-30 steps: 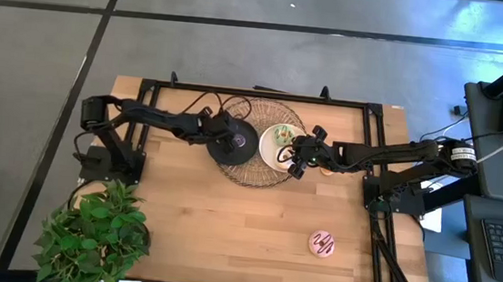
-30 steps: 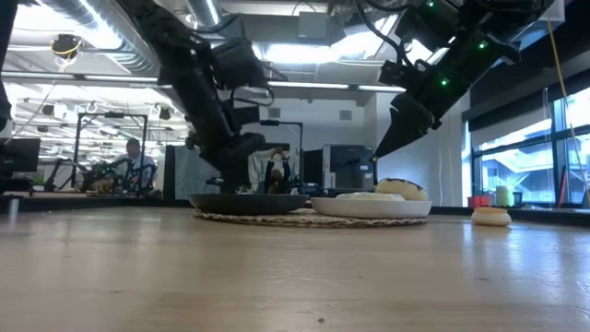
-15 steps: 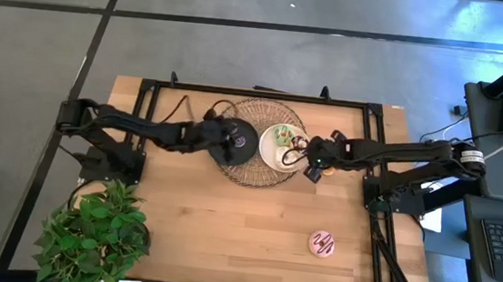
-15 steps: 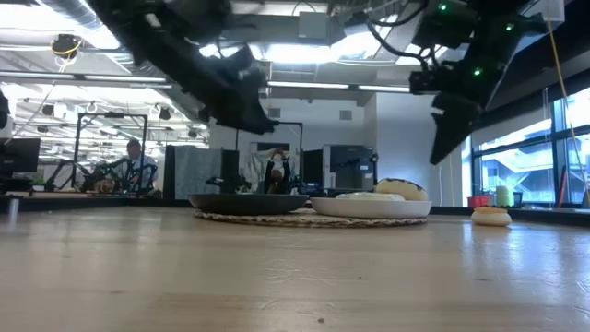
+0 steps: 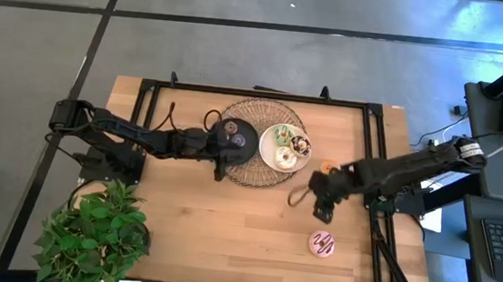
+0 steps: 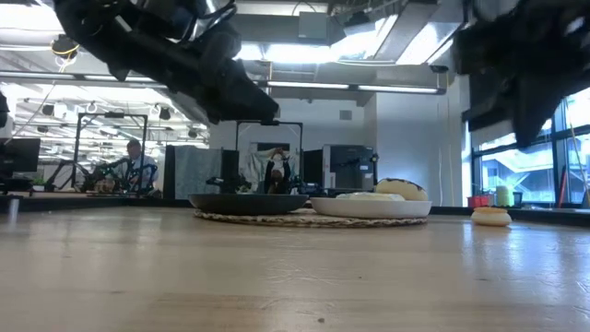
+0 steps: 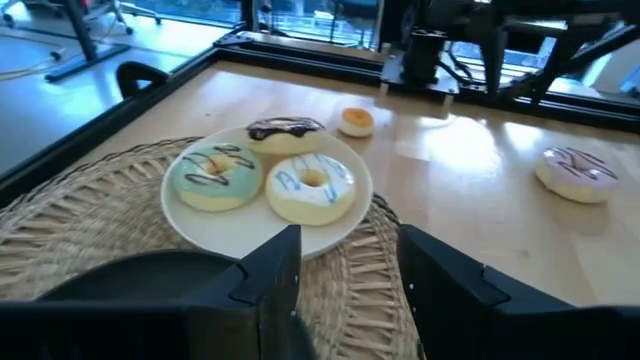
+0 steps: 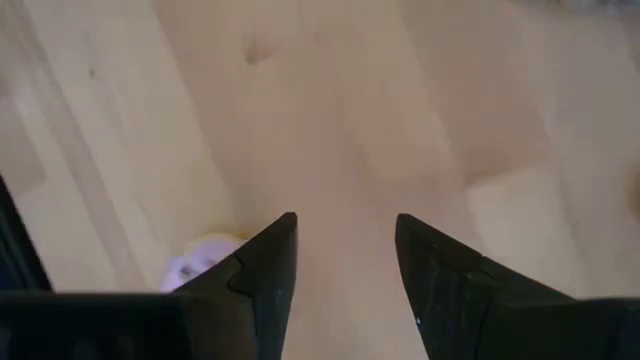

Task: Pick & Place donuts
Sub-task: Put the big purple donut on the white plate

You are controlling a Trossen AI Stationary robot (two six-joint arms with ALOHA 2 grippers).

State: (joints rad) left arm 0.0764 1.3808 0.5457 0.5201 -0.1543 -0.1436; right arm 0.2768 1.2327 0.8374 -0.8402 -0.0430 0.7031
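Pink-striped donut (image 5: 321, 244) lies at five o'clock from above, right gripper (image 5: 309, 196) hovering near, jaws parted and empty. The left wrist view shows left gripper (image 7: 345, 285) part open over the black pan. Descending off-centre, probably, would nudge the donut away.

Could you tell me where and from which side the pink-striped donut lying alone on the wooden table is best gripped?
The pink-striped donut lies flat on the wooden table with nothing beside it, so I would come straight down and close across its outer rim. The open right gripper is above the bare wood nearby.
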